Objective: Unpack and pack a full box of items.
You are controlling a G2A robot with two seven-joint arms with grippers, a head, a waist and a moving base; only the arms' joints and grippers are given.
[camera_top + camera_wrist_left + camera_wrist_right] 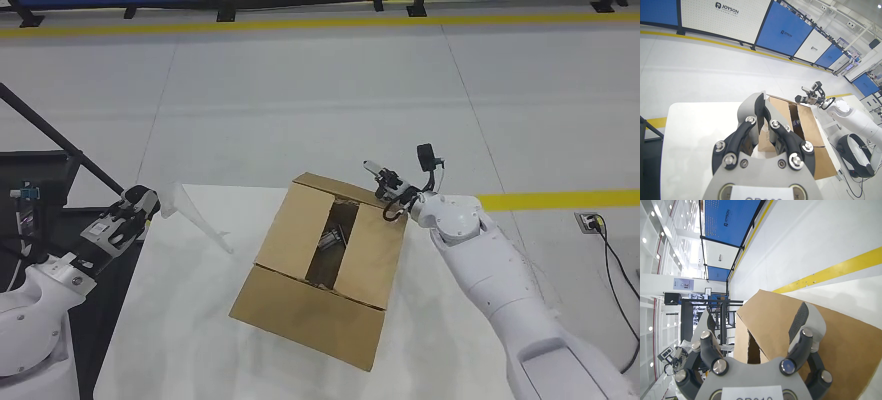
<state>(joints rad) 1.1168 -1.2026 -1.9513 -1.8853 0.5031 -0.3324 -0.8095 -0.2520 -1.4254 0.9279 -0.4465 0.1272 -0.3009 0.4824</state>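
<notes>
- While the left end effector [763, 111] is hanging at the far left corner of the tabletop [190, 300], its pads are pressing together on a thin, clear piece of plastic.
- Across the tabletop, the right end effector [755, 321] is holding its fingers spread wide at the far right corner of the box [320, 270]. It is gripping nothing.
- One finger [802, 319] of that end effector is hanging over a flap [838, 347]. I cannot tell whether it is touching the cardboard.
- Brown and turned at an angle, the box is sitting in the middle of the white tabletop. Its top flaps are lying mostly shut, with a narrow gap [333, 240] running between them.
- Around the tabletop a pale floor [300, 100] is stretching away, with a yellow line [560, 200] crossing it.
- Blue and white panels [787, 32] are lining the far side of the room.
- Inside the gap a bottle [796, 123] with a purple label is peeking out in the left wrist view. The other contents are showing as dark shapes too small to make out, and the flaps are hiding the rest.
</notes>
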